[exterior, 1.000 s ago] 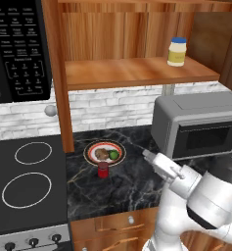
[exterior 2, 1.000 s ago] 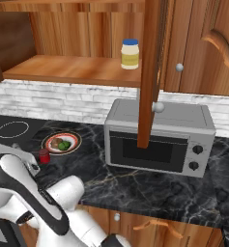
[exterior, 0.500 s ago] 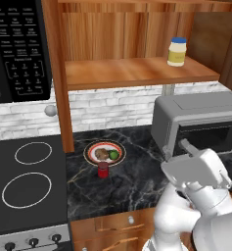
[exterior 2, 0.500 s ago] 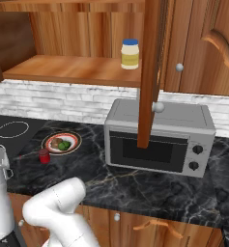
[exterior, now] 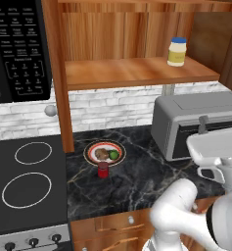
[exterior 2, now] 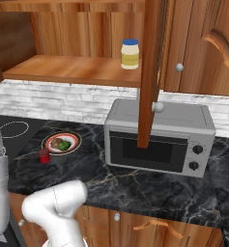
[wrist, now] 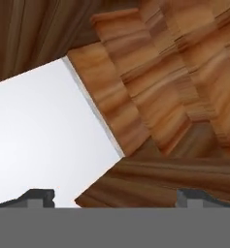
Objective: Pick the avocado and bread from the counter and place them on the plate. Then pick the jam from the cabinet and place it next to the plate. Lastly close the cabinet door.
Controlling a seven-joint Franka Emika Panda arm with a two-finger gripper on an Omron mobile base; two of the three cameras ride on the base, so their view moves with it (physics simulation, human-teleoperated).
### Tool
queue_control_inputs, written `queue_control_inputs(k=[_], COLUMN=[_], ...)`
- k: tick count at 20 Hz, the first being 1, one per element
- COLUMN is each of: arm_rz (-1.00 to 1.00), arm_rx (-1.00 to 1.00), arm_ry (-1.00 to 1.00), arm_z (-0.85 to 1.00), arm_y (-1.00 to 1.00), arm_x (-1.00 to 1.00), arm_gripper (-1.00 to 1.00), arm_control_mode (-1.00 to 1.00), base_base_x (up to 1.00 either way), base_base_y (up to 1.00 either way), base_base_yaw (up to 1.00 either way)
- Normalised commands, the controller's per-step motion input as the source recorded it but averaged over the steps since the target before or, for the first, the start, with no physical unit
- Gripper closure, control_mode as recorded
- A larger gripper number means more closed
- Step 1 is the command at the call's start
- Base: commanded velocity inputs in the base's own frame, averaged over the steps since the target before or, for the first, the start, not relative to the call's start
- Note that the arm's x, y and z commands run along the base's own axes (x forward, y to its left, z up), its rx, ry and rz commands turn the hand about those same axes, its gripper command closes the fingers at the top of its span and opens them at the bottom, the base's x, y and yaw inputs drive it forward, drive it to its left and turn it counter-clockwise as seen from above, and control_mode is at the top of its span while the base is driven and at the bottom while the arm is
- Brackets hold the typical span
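Observation:
The plate [exterior: 91, 148] lies on the black counter [exterior: 137, 181] with the bread [exterior: 102, 154] and the green avocado [exterior: 114, 155] on it. The dark red jam [exterior: 103, 169] stands upright on the counter, close against the plate's front rim. The cabinet [exterior: 132, 71] is open. Its cabinet door [exterior 2: 147, 72] sticks out edge-on, silver knob low. My gripper [wrist: 114, 197] is open, empty, and points up at wood panels. The hand [exterior: 218, 147] hangs high, right of the plate.
A pale yellow jar with a blue lid [exterior: 176, 51] stands on the cabinet shelf. A grey toaster oven [exterior 2: 159, 137] sits on the counter under it. The black stove [exterior: 24, 181] lies left of the plate, with a black microwave [exterior: 17, 49] above it.
The arm has swung up and to the right, away from the jam and plate, and the hand has turned to face upward. The jam stays on the counter.

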Motion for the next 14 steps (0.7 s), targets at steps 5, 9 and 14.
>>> queue_control_inputs(k=[5, 9, 14], arm_rz=[-0.01, 0.00, -0.05], arm_rx=[0.13, 0.14, 0.22], arm_ry=[-0.16, -0.43, -0.33], arm_z=[0.12, 0.33, 0.55], arm_y=[-0.40, -0.37, -0.70], arm_x=[-0.51, -0.84, -0.56], arm_gripper=[-1.00, -1.00, -1.00], arm_control_mode=[-1.00, -1.00, -1.00], base_base_x=[0.00, 0.00, 0.00], base_base_y=[0.00, 0.00, 0.00], base_base_yaw=[0.00, 0.00, 0.00])
